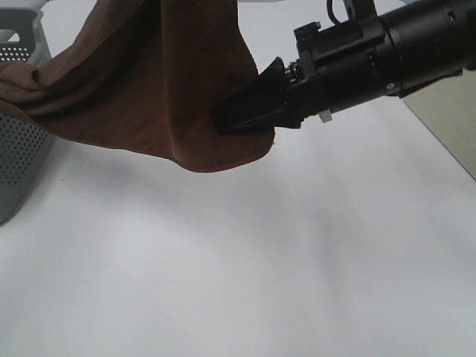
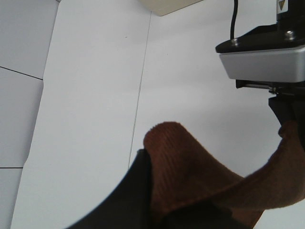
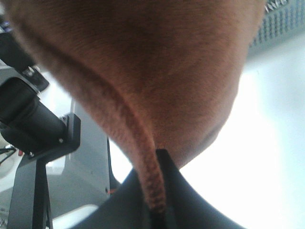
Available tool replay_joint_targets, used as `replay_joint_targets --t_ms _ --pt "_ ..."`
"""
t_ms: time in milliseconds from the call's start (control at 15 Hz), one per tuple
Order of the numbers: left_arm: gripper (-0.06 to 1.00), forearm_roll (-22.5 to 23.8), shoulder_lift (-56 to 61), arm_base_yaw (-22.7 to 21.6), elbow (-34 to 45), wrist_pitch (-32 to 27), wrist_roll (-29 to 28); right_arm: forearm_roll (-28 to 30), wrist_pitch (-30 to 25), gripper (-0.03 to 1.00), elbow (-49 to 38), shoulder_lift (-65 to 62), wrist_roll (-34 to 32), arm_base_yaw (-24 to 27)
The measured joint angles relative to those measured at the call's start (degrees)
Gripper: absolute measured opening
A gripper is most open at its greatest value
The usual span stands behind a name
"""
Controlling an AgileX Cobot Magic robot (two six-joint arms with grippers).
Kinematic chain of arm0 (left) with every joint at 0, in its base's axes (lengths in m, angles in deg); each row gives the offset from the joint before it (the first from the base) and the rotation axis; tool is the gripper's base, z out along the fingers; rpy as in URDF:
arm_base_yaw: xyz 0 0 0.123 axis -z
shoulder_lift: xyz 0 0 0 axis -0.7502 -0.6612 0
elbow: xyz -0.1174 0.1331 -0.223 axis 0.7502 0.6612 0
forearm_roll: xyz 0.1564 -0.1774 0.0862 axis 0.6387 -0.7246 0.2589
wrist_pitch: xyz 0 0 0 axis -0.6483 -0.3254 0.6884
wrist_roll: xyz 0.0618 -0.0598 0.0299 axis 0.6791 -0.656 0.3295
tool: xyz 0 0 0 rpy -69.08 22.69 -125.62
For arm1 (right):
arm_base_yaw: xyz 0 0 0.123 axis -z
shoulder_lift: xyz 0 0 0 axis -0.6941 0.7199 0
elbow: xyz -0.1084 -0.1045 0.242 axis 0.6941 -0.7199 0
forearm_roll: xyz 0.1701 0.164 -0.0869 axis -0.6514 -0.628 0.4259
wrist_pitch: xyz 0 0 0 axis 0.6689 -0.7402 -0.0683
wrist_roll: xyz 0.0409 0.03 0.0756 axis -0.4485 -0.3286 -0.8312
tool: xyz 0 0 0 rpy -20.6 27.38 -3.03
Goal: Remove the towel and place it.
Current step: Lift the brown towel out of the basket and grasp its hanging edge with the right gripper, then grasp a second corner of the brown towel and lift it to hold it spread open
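Note:
The dark brown towel (image 1: 156, 82) hangs in the air above the white table, its left part in front of the grey perforated basket (image 1: 18, 160). My right gripper (image 1: 242, 119) is shut on the towel's right edge, with the towel (image 3: 143, 57) pinched between its black fingers (image 3: 150, 164). In the left wrist view, my left gripper (image 2: 148, 160) is shut on a fold of the towel (image 2: 186, 171). The right gripper's body (image 2: 262, 62) shows there too. The left gripper is out of the exterior high view. The white tag is not visible.
The basket stands at the table's left edge and also shows in the right wrist view (image 3: 281, 24). A beige board (image 1: 450, 119) lies at the right. The white table (image 1: 260, 260) lies below the towel. The left arm (image 3: 28, 119) is close behind the towel.

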Motion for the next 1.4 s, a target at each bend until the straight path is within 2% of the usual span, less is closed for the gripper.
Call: replay_joint_targets --t_ms 200,333,467,533,600,667,933,1133,1200,1400 --pt "0.0 1.3 0.0 0.0 0.0 0.6 0.0 22.9 -1.0 0.01 14.2 -0.6 -27.0 0.0" --pt "0.0 1.3 0.0 0.0 0.0 2.5 0.0 36.6 -5.3 0.01 25.7 -0.7 -43.1 0.0" --pt "0.0 1.6 0.0 -0.1 0.0 5.4 0.0 48.3 -7.1 0.01 36.8 -0.7 -51.9 0.0" --pt "0.0 2.8 0.0 -0.1 0.0 8.0 0.0 53.1 -7.1 0.01 42.1 -0.6 -54.2 0.0" --pt "0.0 3.4 0.0 -0.1 0.0 9.3 0.0 55.2 -7.1 0.01 45.0 -0.3 -55.1 0.0" --pt "0.0 6.0 0.0 -1.1 0.0 13.4 0.0 61.8 -7.1 0.01 55.3 2.1 -56.6 0.0" --pt "0.0 6.5 -0.7 -7.3 0.0 19.9 0.0 71.2 -5.4 0.01 70.6 9.1 -57.2 0.0" --pt "0.0 6.5 -3.8 -11.3 0.0 26.1 0.0 73.1 4.3 0.01 73.5 11.9 -57.3 0.0" --pt "0.0 6.5 -4.5 -12.0 0.0 27.5 0.0 73.3 5.8 0.01 73.6 12.1 -57.3 0.0" --pt "0.0 6.6 -8.7 -15.7 0.0 38.6 0.1 77.7 11.7 0.01 73.7 13.5 -55.2 0.0"
